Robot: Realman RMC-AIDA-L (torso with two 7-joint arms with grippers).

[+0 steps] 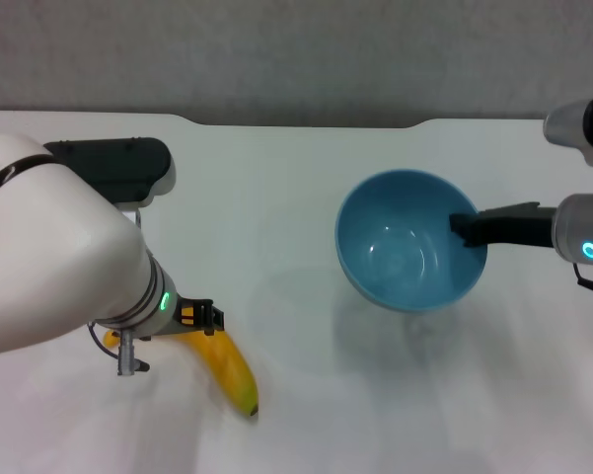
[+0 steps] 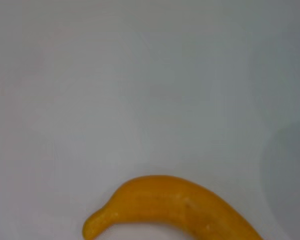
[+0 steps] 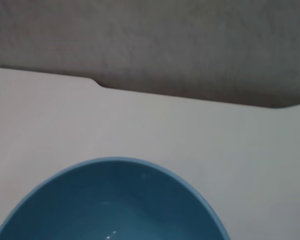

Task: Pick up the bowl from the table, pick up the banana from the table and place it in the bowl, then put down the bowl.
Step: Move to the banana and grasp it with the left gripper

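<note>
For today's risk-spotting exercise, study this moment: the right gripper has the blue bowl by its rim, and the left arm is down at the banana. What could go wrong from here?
1. The right gripper pinches the bowl at one rim spot only; the bowl looks tilted and raised, so it may swing or slip.
2. The left gripper sits over the middle of the banana, but either end could droop or twist out when lifted.

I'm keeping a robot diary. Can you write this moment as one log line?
right gripper: holds bowl by rim, tilted | left gripper: at banana | banana: on table
</note>
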